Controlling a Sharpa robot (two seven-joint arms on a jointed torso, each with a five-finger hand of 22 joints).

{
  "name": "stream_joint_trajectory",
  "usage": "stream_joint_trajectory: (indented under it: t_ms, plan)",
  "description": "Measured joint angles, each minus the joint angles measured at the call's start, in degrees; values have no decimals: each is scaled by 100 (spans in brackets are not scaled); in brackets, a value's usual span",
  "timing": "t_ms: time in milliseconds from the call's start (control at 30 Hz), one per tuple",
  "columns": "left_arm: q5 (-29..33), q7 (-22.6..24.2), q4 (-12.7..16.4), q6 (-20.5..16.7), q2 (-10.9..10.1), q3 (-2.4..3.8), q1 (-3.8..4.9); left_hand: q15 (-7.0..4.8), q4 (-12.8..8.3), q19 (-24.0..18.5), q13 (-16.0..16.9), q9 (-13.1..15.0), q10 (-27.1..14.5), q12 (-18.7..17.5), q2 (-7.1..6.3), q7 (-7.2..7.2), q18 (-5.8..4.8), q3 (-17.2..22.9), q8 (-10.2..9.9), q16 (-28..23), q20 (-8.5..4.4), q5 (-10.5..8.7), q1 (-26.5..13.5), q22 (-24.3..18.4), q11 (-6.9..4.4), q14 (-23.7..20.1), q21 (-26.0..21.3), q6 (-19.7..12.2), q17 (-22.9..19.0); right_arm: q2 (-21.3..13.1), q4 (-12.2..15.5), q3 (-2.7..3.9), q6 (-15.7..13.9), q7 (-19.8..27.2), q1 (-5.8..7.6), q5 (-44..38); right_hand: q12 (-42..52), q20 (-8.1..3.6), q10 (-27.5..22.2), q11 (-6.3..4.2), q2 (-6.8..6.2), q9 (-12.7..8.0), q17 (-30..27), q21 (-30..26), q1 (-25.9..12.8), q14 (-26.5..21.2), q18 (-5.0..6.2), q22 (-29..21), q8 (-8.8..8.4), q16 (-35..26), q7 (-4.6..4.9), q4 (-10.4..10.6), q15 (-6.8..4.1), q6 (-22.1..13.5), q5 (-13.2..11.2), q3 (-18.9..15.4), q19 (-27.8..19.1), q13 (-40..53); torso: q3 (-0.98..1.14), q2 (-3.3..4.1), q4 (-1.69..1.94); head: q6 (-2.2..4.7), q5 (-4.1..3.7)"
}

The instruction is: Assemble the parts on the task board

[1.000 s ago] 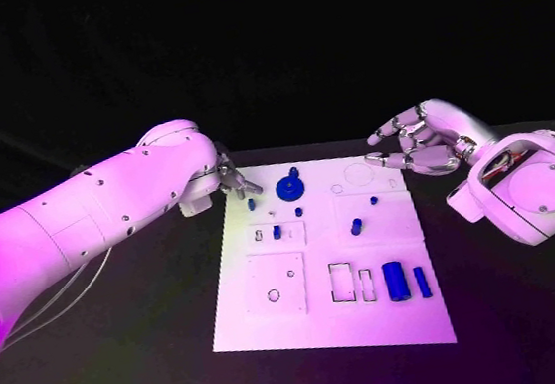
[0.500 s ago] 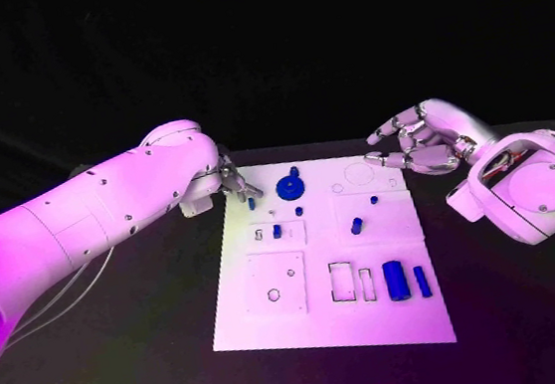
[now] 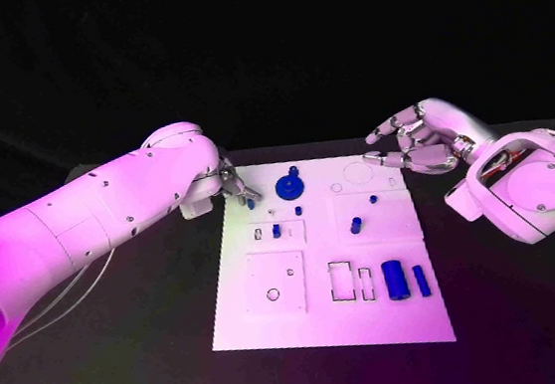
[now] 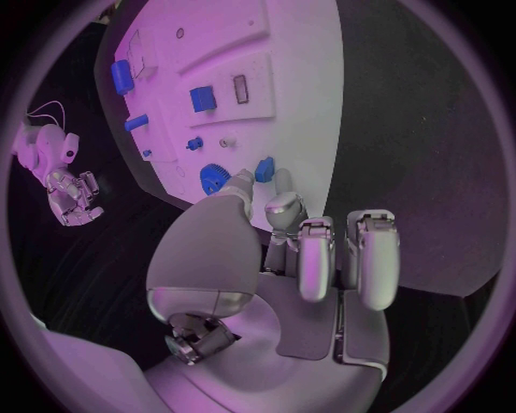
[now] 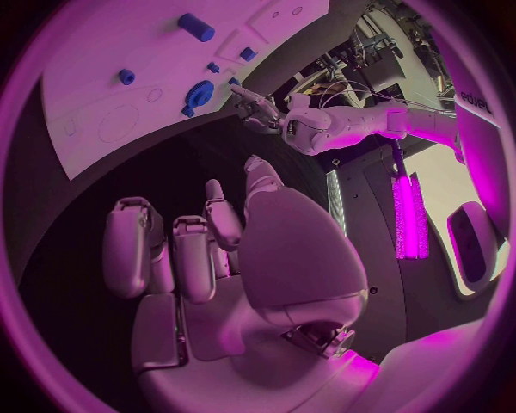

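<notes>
- Fingers [image 4: 282, 213] of the left hand [image 3: 229, 182] hover just above a small blue peg [image 4: 265, 167] at the far left corner of the white rectangular task board [image 3: 333, 322] on the black bench [image 3: 134, 369].
- Near edge: blue cylinder [image 3: 395, 279], with a slim blue bar [image 3: 421, 281] beside it.
- Farther: round blue gear [image 3: 290, 187].
- Right hand [image 3: 422, 138] hovers off the far right corner, fingers loosely curled, grasping nothing.

smooth white arm shells with small dark screws, silver segmented robot hand [image 3: 419, 142]
</notes>
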Motion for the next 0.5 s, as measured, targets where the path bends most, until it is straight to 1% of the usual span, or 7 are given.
stream_joint_trajectory:
  t_ms: [133,267,433,500]
  plan:
    - [1,-2,0,0,1,0,-2,0,0,0,0,-11,0,32,40,20,0,0,0,0,0,0,39,0,0,0,0,20,0,2,-2,0,0,1,0,1,0,0,0,0,0,0,0,0,0,0,0,0,0,0,0,0,0,0,0,0,0,0,-1,-1,0,-3,-2]
    - [6,-2,3,-3,1,0,-2,0,-22,0,0,-33,0,32,205,0,0,22,0,0,0,0,211,0,0,0,0,41,0,2,-3,0,0,1,0,1,0,0,0,0,0,0,0,0,0,0,0,0,0,0,0,0,0,0,0,0,0,0,0,-1,0,-10,-3]
    - [46,-2,7,-16,1,0,-3,0,-72,0,-9,-39,0,32,332,-20,0,249,0,0,0,20,607,-1,0,0,0,60,0,4,-5,0,-1,1,0,1,0,0,0,0,0,0,-1,0,0,0,0,-1,0,0,0,0,0,0,0,0,0,0,1,-1,1,-22,-3]
    - [78,2,9,-30,1,0,-3,0,-113,0,-23,-49,0,32,363,-20,0,360,-1,0,0,23,769,-1,0,0,0,60,3,6,-8,0,-1,1,0,1,0,0,0,0,0,0,-1,0,0,0,0,-1,0,0,0,0,0,0,0,0,0,0,1,-1,1,-29,-3]
